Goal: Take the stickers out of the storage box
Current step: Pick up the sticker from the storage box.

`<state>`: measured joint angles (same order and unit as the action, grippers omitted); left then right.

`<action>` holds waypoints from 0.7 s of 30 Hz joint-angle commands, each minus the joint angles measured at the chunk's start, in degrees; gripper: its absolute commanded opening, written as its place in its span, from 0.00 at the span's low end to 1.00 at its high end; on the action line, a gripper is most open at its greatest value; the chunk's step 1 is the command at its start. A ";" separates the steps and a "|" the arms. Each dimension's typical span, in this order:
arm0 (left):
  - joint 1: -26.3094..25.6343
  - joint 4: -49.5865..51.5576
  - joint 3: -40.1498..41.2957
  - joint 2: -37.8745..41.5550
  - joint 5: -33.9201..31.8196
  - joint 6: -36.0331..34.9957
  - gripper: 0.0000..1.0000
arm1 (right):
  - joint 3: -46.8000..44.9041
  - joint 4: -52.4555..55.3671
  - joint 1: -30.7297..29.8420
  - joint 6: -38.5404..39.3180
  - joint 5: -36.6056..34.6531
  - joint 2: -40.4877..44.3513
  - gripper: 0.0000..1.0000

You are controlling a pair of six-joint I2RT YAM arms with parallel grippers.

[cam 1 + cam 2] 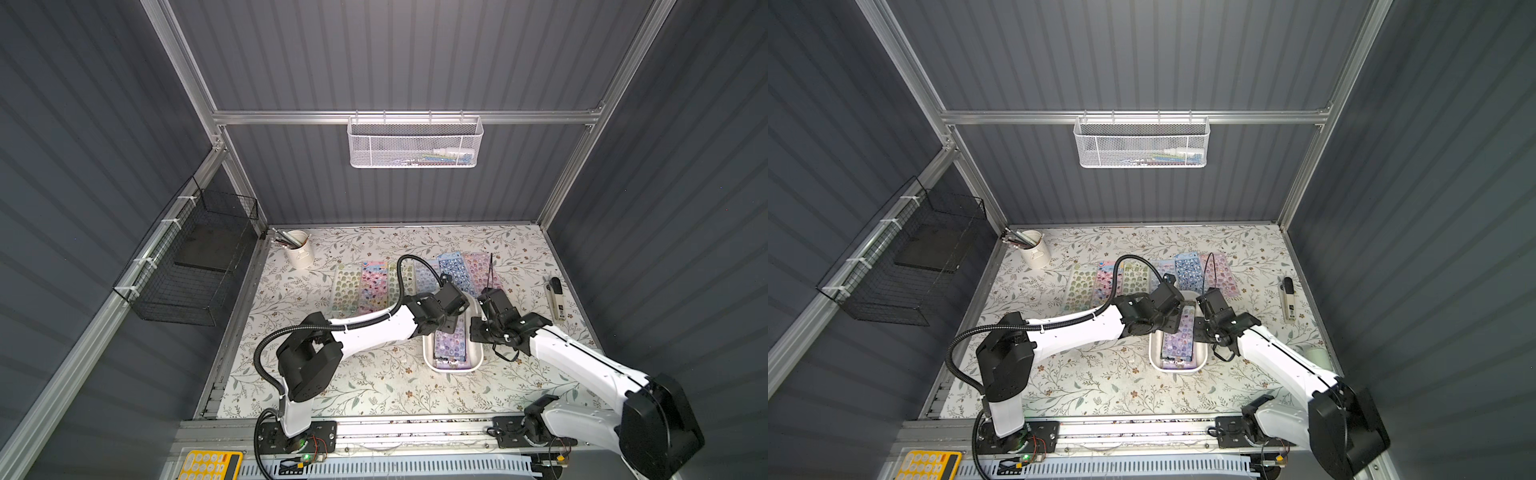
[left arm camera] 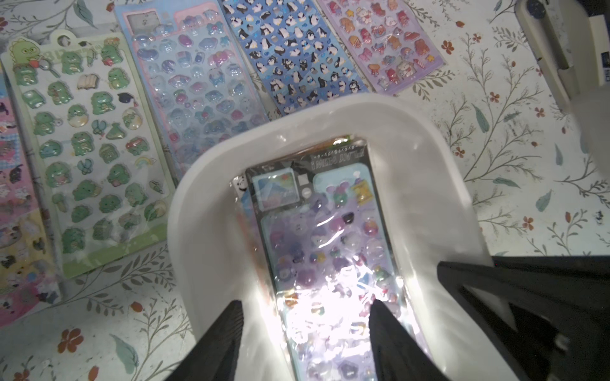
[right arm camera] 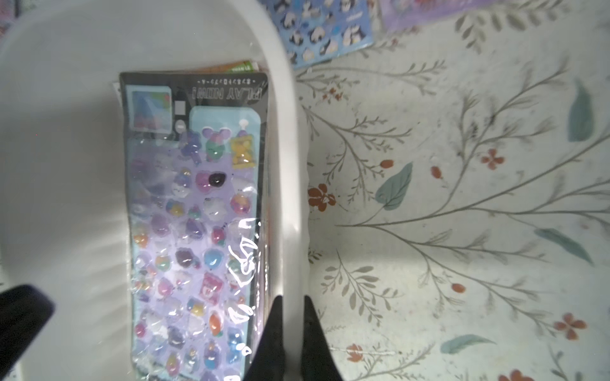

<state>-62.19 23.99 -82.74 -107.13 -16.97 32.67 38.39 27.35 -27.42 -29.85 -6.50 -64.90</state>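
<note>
So the stickers point(image 2: 326, 247) not yet out sit stacked in the storage box point(image 2: 204, 211), pushed against the wall that the right gripper point(image 3: 293, 298) is pinched tight on. The left gripper point(image 2: 306, 305) hangs partly open over the top sheet, holding nothing. These look light, floppy and slick in their glossy sleeves, so I'd pinch a long edge rather than press flat. The box walls crowd the fingers, and the laid-out sheets point(image 1: 374, 286) lie on the worktop point(image 1: 374, 390) just behind the box.
</note>
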 commanded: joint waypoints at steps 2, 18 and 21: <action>-1.30 0.77 -1.08 1.89 -0.69 0.22 0.62 | -0.04 0.72 0.13 -0.75 -6.72 5.72 0.00; -1.97 2.24 -8.41 -7.56 -2.48 -1.06 0.57 | -1.14 -2.98 0.12 -0.70 -9.93 10.29 0.00; -1.97 3.22 -10.23 -9.73 -2.40 -1.10 0.56 | -1.44 -3.53 0.14 -0.61 -9.54 10.56 0.00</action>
<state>-63.83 24.86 -90.41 -115.26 -18.33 32.58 37.28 26.50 -27.42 -30.17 -15.25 -55.44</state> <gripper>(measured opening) 0.565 0.087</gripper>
